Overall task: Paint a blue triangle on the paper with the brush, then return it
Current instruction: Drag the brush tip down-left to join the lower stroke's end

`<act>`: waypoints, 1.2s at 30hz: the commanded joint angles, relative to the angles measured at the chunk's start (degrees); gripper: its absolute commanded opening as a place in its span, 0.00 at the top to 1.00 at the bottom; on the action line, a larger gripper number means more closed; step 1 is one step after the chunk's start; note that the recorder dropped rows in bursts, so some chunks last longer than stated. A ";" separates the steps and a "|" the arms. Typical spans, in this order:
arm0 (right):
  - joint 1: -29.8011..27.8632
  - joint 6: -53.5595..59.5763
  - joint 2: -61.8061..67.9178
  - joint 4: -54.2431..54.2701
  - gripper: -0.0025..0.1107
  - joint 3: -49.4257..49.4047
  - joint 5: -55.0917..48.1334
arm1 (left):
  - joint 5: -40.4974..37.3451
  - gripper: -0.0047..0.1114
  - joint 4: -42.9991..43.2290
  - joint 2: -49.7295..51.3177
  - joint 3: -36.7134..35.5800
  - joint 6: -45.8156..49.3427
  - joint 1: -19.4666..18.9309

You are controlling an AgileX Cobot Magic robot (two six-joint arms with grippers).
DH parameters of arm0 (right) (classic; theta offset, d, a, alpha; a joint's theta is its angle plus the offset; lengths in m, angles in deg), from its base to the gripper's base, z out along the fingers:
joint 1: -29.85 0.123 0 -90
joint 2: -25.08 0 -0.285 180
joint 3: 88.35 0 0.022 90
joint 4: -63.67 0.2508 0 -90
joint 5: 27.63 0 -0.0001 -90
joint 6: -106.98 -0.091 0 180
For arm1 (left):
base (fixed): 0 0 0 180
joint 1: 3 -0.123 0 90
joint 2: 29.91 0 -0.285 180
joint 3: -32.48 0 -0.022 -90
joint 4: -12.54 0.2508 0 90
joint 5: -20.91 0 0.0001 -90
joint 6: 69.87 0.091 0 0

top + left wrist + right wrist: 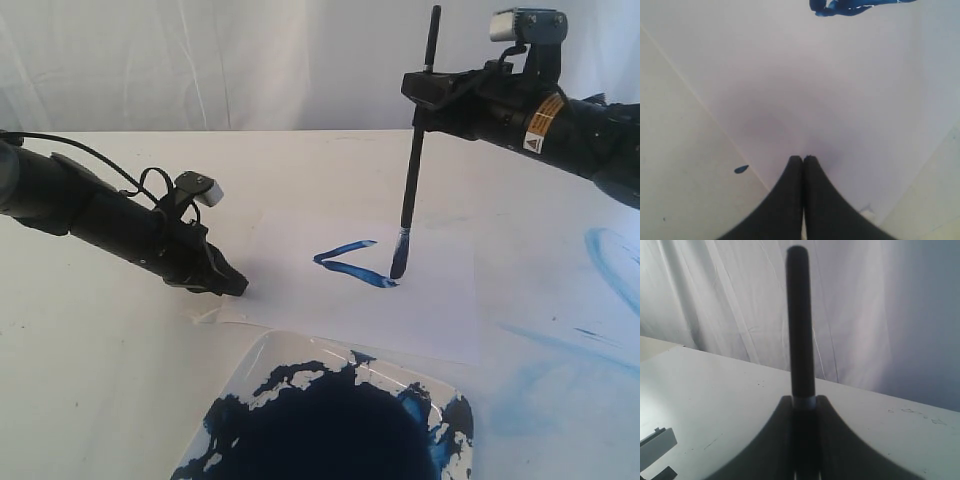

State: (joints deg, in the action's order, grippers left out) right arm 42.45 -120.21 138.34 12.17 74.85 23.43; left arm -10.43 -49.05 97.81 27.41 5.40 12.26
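The white paper (440,300) lies on the table. On it the blue triangle (350,262) shows as two blue strokes that meet in a point at the left. My right gripper (418,98) is shut on the black brush (410,190) and holds it nearly upright. The brush's blue tip rests on the paper at the right end of the lower stroke. In the right wrist view the brush handle (800,325) rises from between the jaws of the right gripper (804,405). My left gripper (235,283) is shut and empty, with its tips on the paper's left edge. The left gripper (803,159) also shows on the paper (815,90).
A glossy white tray (262,352) full of dark blue paint sits at the near edge, in front of the paper. Pale blue smears (610,260) mark the table at the right. A small blue drop (741,169) lies beside the paper. A white curtain hangs behind.
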 commanded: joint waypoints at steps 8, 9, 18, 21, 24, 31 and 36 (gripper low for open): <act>-0.01 -3.03 0.08 -0.88 0.98 0.13 0.00 | -0.14 0.96 -0.05 -0.35 -0.46 0.09 0.16; -0.01 -3.03 0.08 -0.99 0.98 0.13 -0.24 | -0.14 0.96 -0.05 -0.35 -0.46 0.09 0.16; -0.01 -3.03 0.08 -1.01 0.98 0.13 -0.93 | -0.14 0.96 -0.05 -0.35 -0.46 0.09 0.16; -0.01 -3.03 0.08 -1.01 0.98 0.13 -0.93 | -0.14 0.96 -0.05 -0.35 -0.46 0.09 0.16; -0.01 -3.03 0.08 -1.01 0.98 0.13 -0.93 | -0.14 0.96 -0.05 -0.35 -0.46 0.09 0.16; -0.01 -2.04 0.08 0.84 0.98 0.13 -0.93 | -0.14 0.96 -0.05 -0.35 -0.46 0.09 0.16; -0.01 -2.04 0.31 1.00 0.98 0.13 -0.82 | -0.14 0.96 -0.05 -0.35 -0.46 0.09 0.16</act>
State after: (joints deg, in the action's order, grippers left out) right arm 42.45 -122.85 138.34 12.27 74.85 22.24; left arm -10.43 -49.05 97.81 27.41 5.40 12.26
